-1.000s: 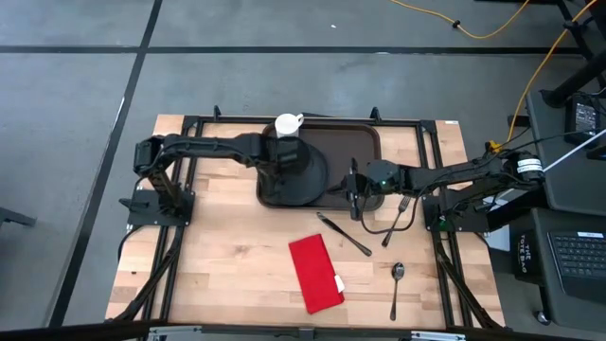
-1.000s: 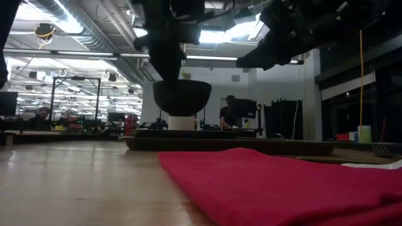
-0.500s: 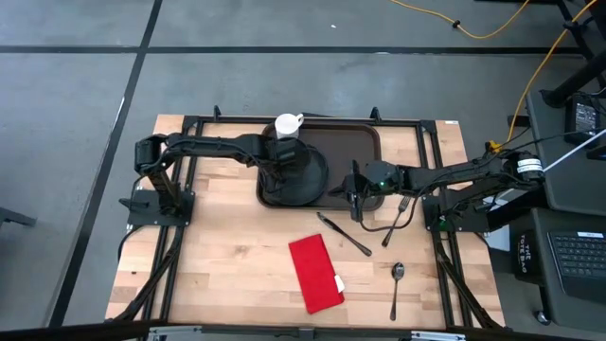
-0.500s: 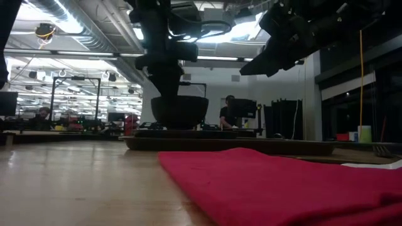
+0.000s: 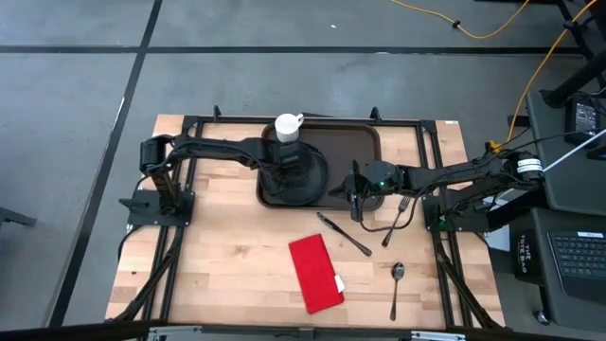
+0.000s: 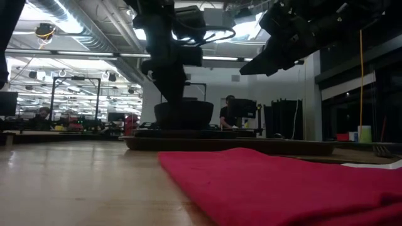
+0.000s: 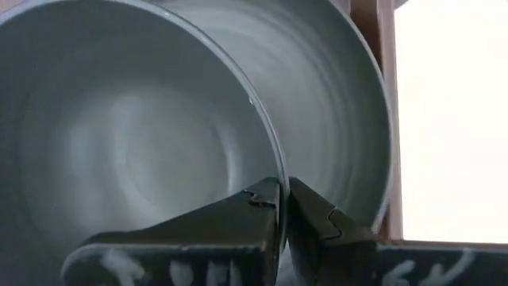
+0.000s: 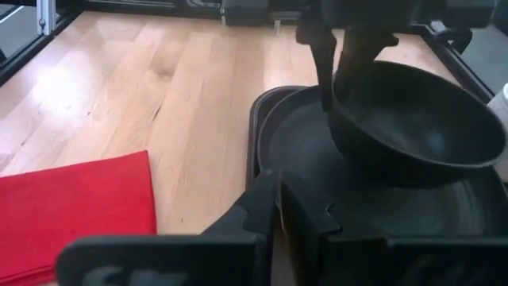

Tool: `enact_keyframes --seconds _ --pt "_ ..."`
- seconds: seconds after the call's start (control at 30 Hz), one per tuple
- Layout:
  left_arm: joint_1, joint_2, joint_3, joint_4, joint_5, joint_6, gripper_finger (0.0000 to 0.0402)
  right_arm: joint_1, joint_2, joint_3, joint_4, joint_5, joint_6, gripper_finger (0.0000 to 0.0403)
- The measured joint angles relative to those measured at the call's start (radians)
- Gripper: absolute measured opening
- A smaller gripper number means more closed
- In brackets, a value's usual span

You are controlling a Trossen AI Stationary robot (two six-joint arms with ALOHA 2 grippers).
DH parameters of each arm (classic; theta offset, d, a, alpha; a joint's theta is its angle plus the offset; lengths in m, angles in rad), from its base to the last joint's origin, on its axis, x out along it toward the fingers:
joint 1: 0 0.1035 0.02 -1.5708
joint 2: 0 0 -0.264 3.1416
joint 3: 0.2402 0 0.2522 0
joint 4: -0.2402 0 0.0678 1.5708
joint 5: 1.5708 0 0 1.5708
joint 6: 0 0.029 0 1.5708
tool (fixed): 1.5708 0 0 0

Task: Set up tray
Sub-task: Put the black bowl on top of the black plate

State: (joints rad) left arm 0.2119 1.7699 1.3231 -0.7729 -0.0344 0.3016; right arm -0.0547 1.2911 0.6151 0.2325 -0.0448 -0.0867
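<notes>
**Bowl lowered onto the plate**

The left gripper (image 7: 282, 208), clamped on the rim of the black bowl (image 8: 413, 123), has brought it down from mid-air onto the plate (image 8: 295, 151) in the tray (image 5: 355, 142) at the desk's far side; release looks next. The right gripper (image 8: 278, 208), nearly closed and empty, hovers at the tray's near edge

Could not see most of the tray (image 5: 365, 142) floor beneath the plate (image 5: 312, 182), bowl (image 5: 294, 170) and left arm in the high view. Cut off in the left wrist view: bowl (image 7: 119, 143) and plate (image 7: 349, 103) rims. Too small to tell in the low view: distant person (image 6: 227, 112) behind the table.
</notes>
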Motion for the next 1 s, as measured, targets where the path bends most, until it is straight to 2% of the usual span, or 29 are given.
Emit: enact_keyframes --seconds 1.0 --pt "-0.001 0.013 0.0 -0.001 0.001 -0.01 0.0004 -0.002 0.0 0.0 0.01 0.011 -0.028 0.0028"
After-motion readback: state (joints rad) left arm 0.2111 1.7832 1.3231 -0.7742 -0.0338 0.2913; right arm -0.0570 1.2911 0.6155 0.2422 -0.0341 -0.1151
